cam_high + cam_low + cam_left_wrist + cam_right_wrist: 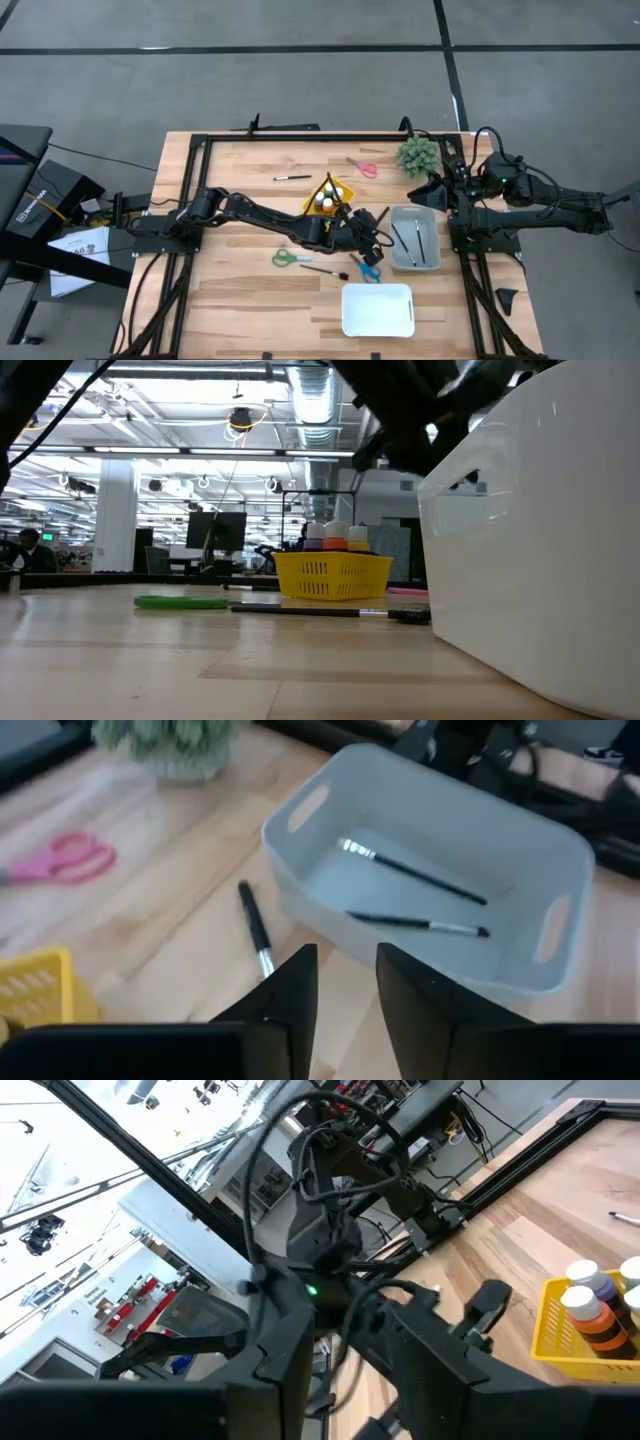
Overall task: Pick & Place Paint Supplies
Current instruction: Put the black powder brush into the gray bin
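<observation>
My left hand (345,990) hangs in the middle of the wooden counter (240,290) with its fingers a little apart and nothing between them. Just beside it, a thin dark paintbrush (255,928) lies on the wood next to the grey plastic bin (520,840). Two more dark brushes (415,924) lie inside that bin. Small paint bottles (334,537) stand in the yellow basket (332,577). My right hand (350,1350) waits at the right edge, a little apart too.
</observation>
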You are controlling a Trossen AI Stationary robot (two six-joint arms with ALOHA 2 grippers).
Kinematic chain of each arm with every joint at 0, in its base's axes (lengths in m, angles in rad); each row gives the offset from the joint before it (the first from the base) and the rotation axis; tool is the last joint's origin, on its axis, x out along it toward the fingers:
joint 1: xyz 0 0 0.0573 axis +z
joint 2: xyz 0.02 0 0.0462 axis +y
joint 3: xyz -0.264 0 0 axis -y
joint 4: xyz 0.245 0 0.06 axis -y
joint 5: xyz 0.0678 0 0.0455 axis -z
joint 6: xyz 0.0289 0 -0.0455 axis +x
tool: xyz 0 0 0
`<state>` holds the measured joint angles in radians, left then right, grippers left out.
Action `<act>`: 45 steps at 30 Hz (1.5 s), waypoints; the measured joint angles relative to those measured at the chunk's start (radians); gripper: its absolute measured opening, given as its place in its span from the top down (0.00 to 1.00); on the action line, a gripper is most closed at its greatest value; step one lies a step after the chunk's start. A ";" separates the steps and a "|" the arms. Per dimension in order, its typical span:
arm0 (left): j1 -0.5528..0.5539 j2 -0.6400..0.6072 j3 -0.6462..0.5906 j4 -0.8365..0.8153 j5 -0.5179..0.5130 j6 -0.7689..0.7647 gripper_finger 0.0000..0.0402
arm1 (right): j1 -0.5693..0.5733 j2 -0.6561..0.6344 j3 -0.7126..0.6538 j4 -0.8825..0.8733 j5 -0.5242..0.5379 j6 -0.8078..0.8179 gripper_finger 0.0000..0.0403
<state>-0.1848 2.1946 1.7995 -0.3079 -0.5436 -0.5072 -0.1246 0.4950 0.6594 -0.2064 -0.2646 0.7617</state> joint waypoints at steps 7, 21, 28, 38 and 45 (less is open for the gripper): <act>-0.004 0.002 -0.084 0.073 -0.003 -0.041 0.74 | 0.000 0.000 0.000 -0.018 0.000 -0.003 0.69; -0.011 0.001 -0.114 0.093 -0.009 -0.048 0.74 | 0.000 0.000 0.000 -0.025 0.000 -0.003 0.69; -0.011 0.001 -0.114 0.091 -0.010 -0.002 0.74 | 0.000 0.000 0.000 -0.025 0.000 -0.003 0.69; -0.016 0.001 -0.138 0.126 -0.005 0.037 0.74 | 0.000 0.002 0.000 -0.025 0.000 -0.010 0.69; -0.008 0.000 -0.199 0.197 0.026 0.067 0.74 | 0.000 0.002 0.000 -0.025 0.000 -0.021 0.69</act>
<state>-0.1929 2.1944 1.6007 -0.1110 -0.5174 -0.4404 -0.1246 0.4970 0.6590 -0.2317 -0.2646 0.7403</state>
